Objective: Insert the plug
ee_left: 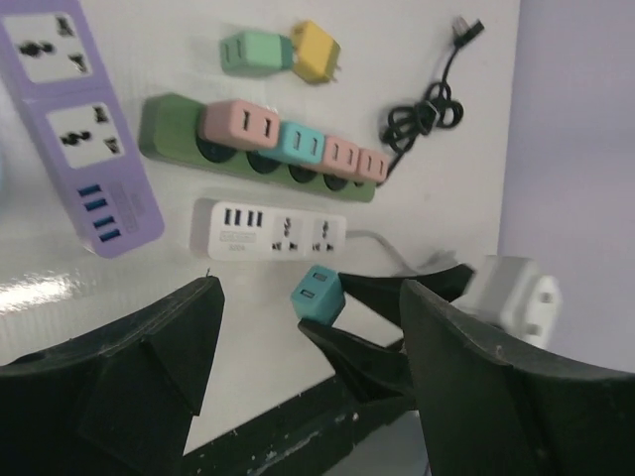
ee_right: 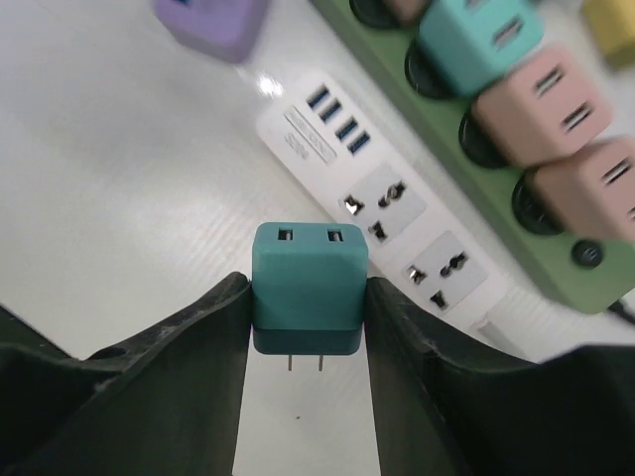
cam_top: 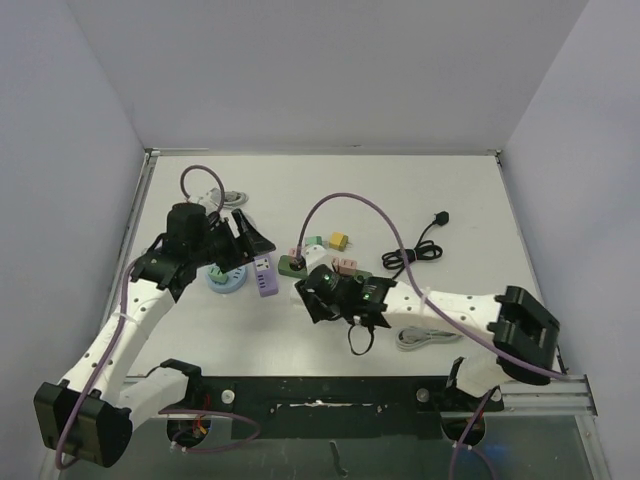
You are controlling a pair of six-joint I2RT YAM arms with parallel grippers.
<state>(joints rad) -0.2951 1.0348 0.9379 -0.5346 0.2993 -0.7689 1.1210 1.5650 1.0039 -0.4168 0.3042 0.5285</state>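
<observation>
Right claw (ee_right: 307, 309) around teal plug (ee_right: 308, 270)

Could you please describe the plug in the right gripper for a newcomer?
Find the long green power strip, then the white strip beside it. Nearby, the right gripper pinches a teal two-port cube; its teal twin sits plugged in.

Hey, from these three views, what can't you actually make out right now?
Top view: the teal adapter and nearly all of the white strip are hidden under the right arm.
Wrist views: the purple strip is cut off by the top edge.
Right wrist view: the yellow adapter is blurred and cut off at the top-right corner; the green strip, blurred, runs off the top edge.
</observation>
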